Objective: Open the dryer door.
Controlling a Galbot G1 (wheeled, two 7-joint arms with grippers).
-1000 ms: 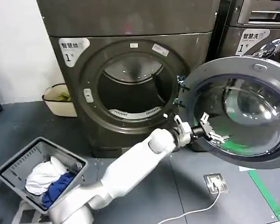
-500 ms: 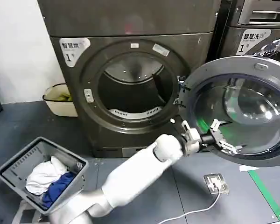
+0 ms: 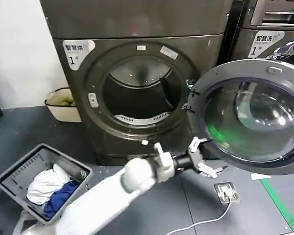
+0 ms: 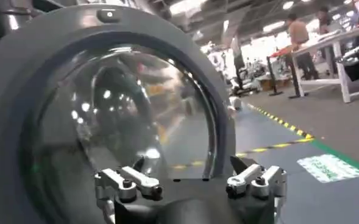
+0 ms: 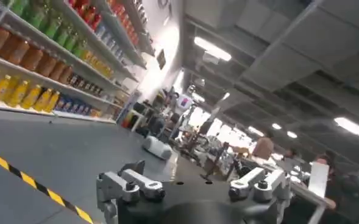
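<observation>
The left gripper (image 3: 202,159) hung in the air with its fingers spread apart and nothing between them, just below and in front of the lower left rim of the dryer door (image 3: 255,117). It was close to the rim but not touching it. From the left wrist view the same gripper (image 4: 191,182) showed two pale fingers (image 4: 125,181) held wide, facing the round door (image 4: 21,122) and its domed glass. The white left arm (image 3: 112,191) reached up from the bottom of the head view toward the door. The door stood swung wide to the right on its hinge (image 3: 188,95), leaving the dryer's drum opening (image 3: 137,93) clear. The right gripper (image 5: 191,182) was up, open and empty, facing a room with shelves of bottles (image 5: 27,55). A laundry basket (image 3: 19,171) with white and blue clothes sat on the floor at left
</observation>
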